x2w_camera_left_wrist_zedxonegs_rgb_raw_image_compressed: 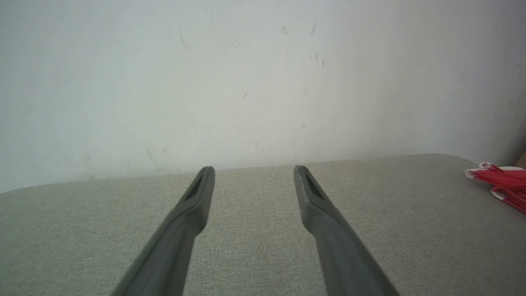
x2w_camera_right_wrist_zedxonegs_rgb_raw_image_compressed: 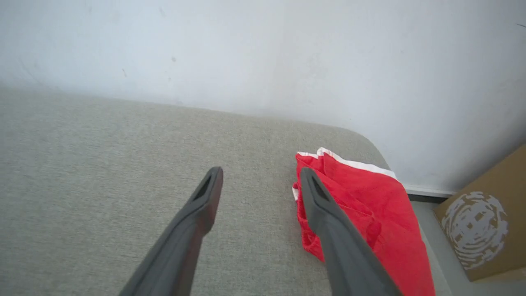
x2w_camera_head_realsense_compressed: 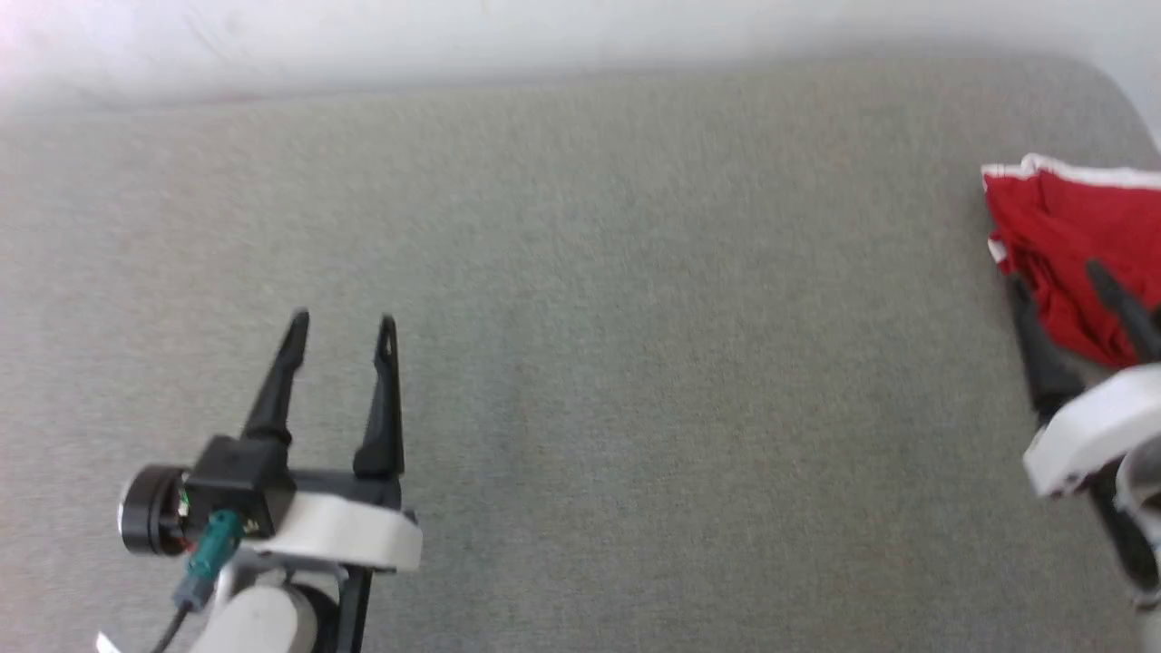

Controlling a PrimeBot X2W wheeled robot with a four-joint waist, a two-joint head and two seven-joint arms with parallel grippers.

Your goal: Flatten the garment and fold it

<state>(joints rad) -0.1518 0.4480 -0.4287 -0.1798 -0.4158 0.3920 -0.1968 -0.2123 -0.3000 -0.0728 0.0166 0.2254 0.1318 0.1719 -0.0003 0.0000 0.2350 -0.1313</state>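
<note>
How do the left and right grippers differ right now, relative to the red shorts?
The left gripper sits over bare grey cushion, far from the red shorts; the right gripper is at their edge. In the wrist views, the right gripper has one finger across the fabric, while the left gripper's fingers both lie over cushion. Shared: both are open and hold nothing.
</note>
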